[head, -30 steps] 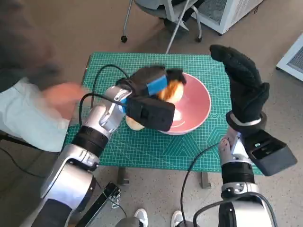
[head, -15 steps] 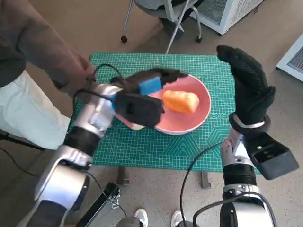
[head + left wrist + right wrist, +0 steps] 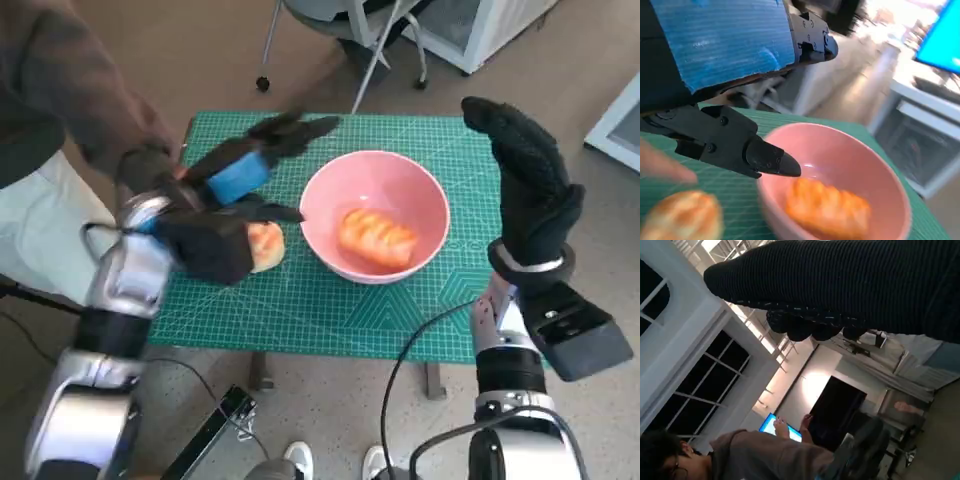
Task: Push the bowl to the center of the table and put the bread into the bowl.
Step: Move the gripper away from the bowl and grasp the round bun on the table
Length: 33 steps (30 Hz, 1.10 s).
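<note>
Bread, a long orange loaf (image 3: 377,236), lies inside the round pink bowl (image 3: 330,185) near the middle of the green surface (image 3: 330,310), just right of the blue-taped left robot hand (image 3: 235,180), which is wide and holds nothing. The gloved right robot hand (image 3: 525,185) stands spread, empty.

- This looks like a lab or office workspace.
- A small table wears a green cutting mat (image 3: 330,300), gridded like a bench top.
- Behind it, a wheeled office chair (image 3: 340,30) on a bare floor.
- White cabinets (image 3: 480,25) line the edge.
- A person (image 3: 755,455) sits near a glowing blue screen (image 3: 777,427), under tall windows (image 3: 700,390).
</note>
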Each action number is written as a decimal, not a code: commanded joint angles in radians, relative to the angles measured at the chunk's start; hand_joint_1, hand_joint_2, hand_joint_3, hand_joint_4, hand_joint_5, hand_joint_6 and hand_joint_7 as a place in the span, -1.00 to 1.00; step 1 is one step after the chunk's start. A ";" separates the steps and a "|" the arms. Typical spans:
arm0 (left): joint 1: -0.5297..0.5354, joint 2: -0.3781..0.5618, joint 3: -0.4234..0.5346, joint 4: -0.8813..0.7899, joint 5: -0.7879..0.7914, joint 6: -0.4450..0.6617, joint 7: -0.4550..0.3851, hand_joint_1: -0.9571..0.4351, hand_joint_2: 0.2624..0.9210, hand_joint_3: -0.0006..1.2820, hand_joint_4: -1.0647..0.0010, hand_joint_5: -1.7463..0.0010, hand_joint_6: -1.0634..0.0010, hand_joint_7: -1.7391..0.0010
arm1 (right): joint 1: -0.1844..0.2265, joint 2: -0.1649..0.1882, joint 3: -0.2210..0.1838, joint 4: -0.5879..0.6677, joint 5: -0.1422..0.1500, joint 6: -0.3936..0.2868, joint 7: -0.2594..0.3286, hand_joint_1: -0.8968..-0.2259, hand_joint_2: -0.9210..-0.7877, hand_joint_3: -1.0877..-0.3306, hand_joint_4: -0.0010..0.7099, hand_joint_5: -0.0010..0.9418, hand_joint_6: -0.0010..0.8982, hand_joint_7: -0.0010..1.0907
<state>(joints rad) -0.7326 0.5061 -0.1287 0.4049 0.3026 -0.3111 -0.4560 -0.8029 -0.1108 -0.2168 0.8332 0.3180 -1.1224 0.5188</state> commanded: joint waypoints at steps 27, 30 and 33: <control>0.150 0.097 0.009 0.110 0.044 0.045 0.080 -0.08 0.78 -1.00 0.76 1.00 0.47 0.96 | 0.007 0.011 0.013 0.025 0.017 0.028 0.017 -0.11 -1.00 0.07 0.00 -1.00 -0.89 0.43; 0.119 0.082 -0.023 0.166 0.073 0.062 0.083 -0.09 0.75 -1.00 0.80 1.00 0.49 0.97 | 0.008 0.010 0.014 0.028 0.015 0.029 0.017 -0.11 -1.00 0.07 0.00 -1.00 -0.89 0.43; 0.064 0.050 -0.073 0.270 0.115 0.086 0.086 -0.10 0.72 -1.00 0.83 1.00 0.52 0.98 | 0.012 0.010 0.017 0.027 0.015 0.033 0.019 -0.11 -1.00 0.07 0.00 -1.00 -0.89 0.43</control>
<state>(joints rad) -0.6139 0.5875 -0.1555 0.5962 0.3824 -0.2474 -0.3759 -0.8044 -0.1076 -0.2057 0.8465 0.3306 -1.1022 0.5267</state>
